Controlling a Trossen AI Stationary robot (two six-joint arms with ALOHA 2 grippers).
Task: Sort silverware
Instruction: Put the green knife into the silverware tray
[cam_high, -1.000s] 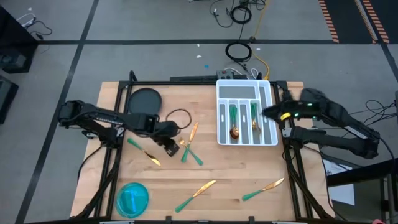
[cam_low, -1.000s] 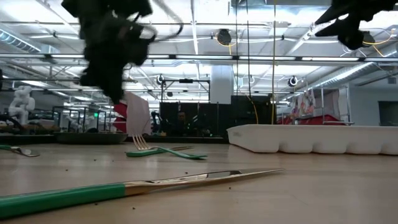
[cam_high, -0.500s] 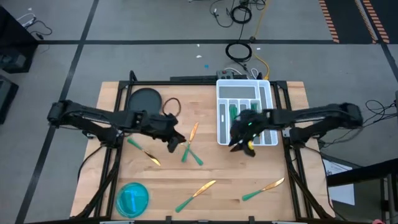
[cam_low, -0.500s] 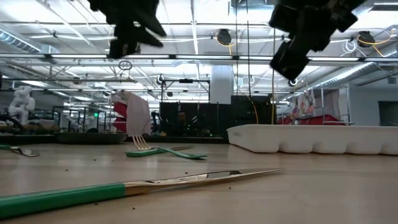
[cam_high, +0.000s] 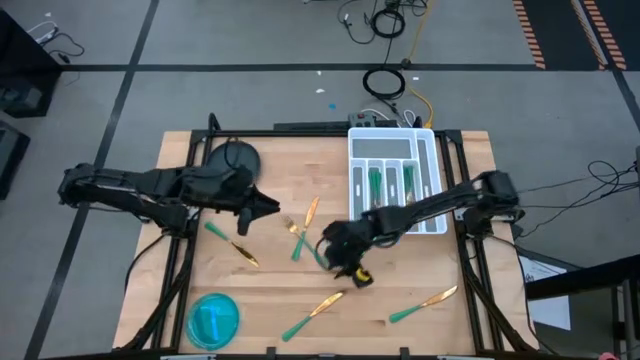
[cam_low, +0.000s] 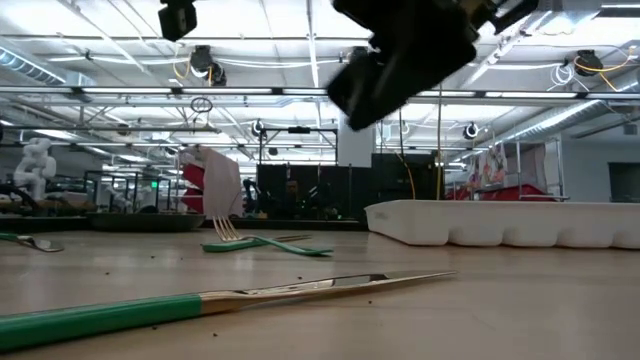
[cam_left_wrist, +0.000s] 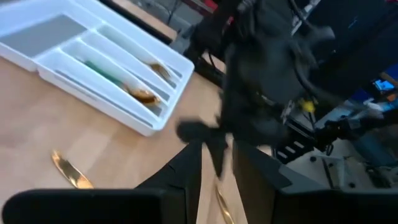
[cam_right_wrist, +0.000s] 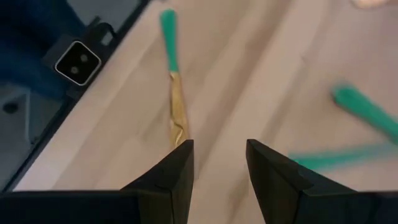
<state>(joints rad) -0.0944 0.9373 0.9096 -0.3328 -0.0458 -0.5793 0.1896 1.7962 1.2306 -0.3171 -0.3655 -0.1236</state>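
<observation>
Gold-headed, green-handled silverware lies loose on the wooden table: a knife (cam_high: 313, 313) near the near edge, a knife (cam_high: 425, 304) to its right, a knife (cam_high: 231, 244) at the left, and a fork (cam_high: 310, 210) crossed with a knife in the middle. Several more pieces lie in the white tray (cam_high: 395, 180). My right gripper (cam_high: 352, 272) hovers open above the middle of the table, and its wrist view looks down on the near knife (cam_right_wrist: 176, 106). My left gripper (cam_high: 268, 206) is open, raised left of the fork, holding nothing.
A blue round bowl (cam_high: 213, 318) stands at the near left corner and a dark round plate (cam_high: 232, 160) at the far left. The low camera (cam_right_wrist: 78, 62) sits at the near edge. My right arm (cam_high: 430, 205) reaches across the table in front of the tray.
My right arm has swung from beside the tray's right side across the tray to the middle of the table, toward the near left, coming lower. My left gripper has risen, away from the crossed pieces. The silverware has stayed where it lay.
</observation>
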